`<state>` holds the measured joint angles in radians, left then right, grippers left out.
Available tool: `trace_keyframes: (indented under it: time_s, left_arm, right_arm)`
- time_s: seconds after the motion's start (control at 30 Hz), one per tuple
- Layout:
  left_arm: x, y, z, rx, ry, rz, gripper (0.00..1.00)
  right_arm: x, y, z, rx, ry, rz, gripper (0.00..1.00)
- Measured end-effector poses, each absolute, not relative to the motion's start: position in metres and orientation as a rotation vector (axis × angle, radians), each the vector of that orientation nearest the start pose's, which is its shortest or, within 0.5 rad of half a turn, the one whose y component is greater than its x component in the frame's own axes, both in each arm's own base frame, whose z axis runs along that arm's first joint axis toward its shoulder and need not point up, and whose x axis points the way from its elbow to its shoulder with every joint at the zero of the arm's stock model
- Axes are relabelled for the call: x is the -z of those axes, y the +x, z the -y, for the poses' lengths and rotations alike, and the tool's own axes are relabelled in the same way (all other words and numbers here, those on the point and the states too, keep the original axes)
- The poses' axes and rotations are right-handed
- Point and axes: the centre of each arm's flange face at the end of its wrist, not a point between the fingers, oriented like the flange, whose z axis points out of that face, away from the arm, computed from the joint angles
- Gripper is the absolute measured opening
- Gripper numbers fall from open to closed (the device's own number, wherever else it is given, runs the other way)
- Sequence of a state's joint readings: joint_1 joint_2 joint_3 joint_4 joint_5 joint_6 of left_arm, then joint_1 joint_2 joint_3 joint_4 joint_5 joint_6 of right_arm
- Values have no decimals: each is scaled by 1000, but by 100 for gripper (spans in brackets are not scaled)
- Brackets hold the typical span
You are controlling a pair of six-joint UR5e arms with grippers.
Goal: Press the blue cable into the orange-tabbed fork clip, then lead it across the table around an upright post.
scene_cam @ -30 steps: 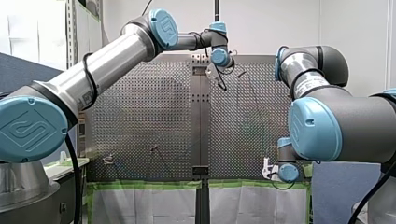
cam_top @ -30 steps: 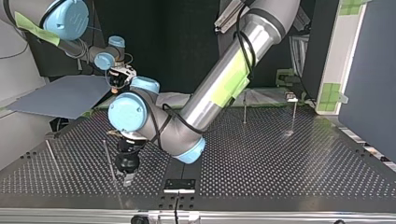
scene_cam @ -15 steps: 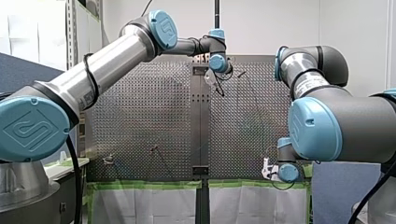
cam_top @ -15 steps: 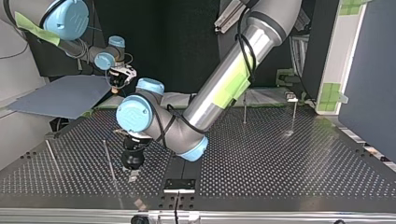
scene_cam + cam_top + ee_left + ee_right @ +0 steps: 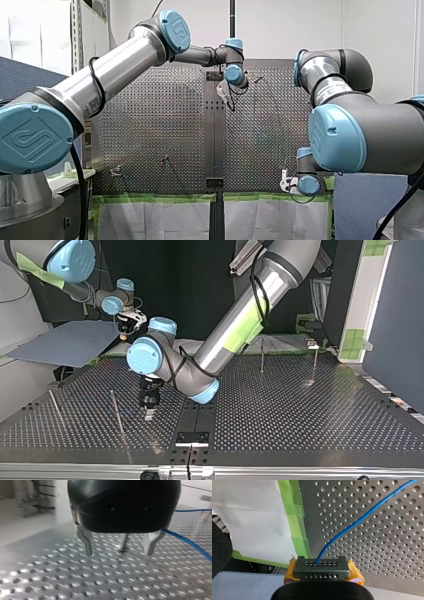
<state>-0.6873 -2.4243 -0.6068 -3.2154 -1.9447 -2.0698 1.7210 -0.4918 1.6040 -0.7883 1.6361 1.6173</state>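
Half done at best, I judge: my right gripper (image 5: 322,568) pinches the end of the blue cable (image 5: 362,517); my left gripper (image 5: 118,551) hangs spread, empty, cable just beside one finger; post (image 5: 116,411) not yet rounded.

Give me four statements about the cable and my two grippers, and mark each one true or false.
1. My left gripper is open, with nothing between its fingers. True.
2. The blue cable is clamped in my left gripper. False: it runs past the outside of one finger.
3. The blue cable comes out of my right gripper and runs across the perforated table. True.
4. In the top view my right gripper hangs low over the table's middle. False: it is held up at that view's left, beyond the table's far edge; my left gripper is the low one.
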Motion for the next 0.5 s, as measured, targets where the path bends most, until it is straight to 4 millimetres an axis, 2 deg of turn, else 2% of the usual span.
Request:
trace_keyframes:
  time_s: [0.13, 0.5]
  left_arm:
    - [-387, 556, 588, 612, -116, -1591, 98]
    - [-403, 545, 589, 541, 2, -1636, 98]
  right_arm:
    - [115, 218, 585, -1104, 1500, 1415, 0]
    - [115, 221, 583, -1107, 1507, 1413, 0]
